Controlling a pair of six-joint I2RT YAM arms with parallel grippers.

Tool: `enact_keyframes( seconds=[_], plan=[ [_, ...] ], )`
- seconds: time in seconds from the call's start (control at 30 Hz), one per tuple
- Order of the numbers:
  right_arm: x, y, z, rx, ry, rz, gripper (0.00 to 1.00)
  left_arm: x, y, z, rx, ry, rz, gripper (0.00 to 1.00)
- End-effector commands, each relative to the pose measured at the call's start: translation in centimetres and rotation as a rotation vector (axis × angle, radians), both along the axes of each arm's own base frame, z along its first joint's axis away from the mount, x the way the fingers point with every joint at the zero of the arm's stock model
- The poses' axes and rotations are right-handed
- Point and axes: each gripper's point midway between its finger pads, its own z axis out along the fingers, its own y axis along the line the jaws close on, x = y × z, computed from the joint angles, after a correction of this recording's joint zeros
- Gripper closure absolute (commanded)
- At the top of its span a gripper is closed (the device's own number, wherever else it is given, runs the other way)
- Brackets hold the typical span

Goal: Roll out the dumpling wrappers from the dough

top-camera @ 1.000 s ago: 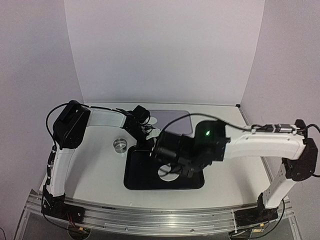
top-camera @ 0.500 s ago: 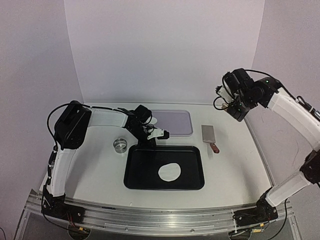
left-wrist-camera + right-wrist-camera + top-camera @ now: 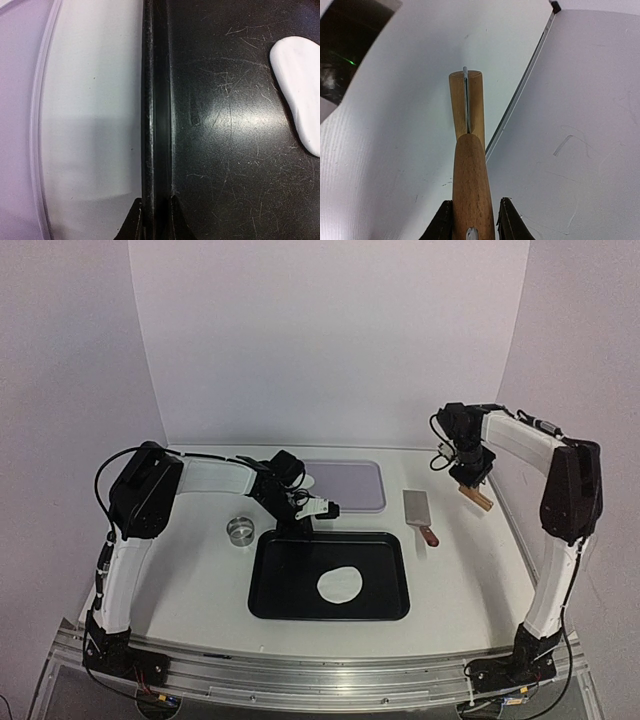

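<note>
The dough [image 3: 340,585] is a flattened white patch with an uneven outline on the black tray [image 3: 275,595]. It shows at the right edge of the left wrist view [image 3: 300,95]. My left gripper [image 3: 300,522] is shut on the black tray's far rim [image 3: 156,125], one finger on each side [image 3: 154,201]. My right gripper [image 3: 467,480] is over the table's back right and is shut on a wooden roller [image 3: 479,497]. The roller's handle [image 3: 470,180] sticks out between the fingers [image 3: 472,202]. A small white round piece [image 3: 310,481], partly hidden by my left arm, lies at the lilac tray's left end.
A lilac tray [image 3: 350,485] lies behind the black tray; its rim shows in the left wrist view [image 3: 37,100]. A metal ring cutter [image 3: 240,530] stands left of the black tray. A metal scraper with a red handle [image 3: 419,510] lies to the right. The table's right edge [image 3: 520,95] is under the roller.
My right arm has swung off the black tray, up and to the back right, and has come down near the table's right edge. The left gripper has stayed on the tray rim.
</note>
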Motion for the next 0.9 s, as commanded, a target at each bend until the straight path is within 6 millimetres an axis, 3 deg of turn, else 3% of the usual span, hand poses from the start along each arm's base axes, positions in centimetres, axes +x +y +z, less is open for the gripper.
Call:
enact_keyframes(
  seconds=[0.0,0.17,0.37,0.7,0.87],
  plan=[
    [1.3,-3.9,0.5,-0.149,-0.03,-0.09,1.0,0.7,0.3,-1.4,0.061,-0.081,-0.005,1.0],
    [1.4,-5.3,-0.9,-0.23,0.011,-0.118,1.0,0.6,0.4,-1.8,0.063,-0.073,-0.004,1.0],
    [0.5,-5.7,-5.9,-0.151,0.091,-0.265,1.0,0.4,0.5,-1.9,0.064,-0.066,0.001,1.0],
    [0.0,-3.2,-9.9,0.054,0.093,-0.523,0.99,0.3,0.7,-2.2,0.069,-0.066,0.004,1.0],
    [-0.5,-1.5,-11.4,0.128,0.12,-0.575,0.86,0.5,0.4,-2.2,0.061,-0.066,0.004,1.0]
  ],
)
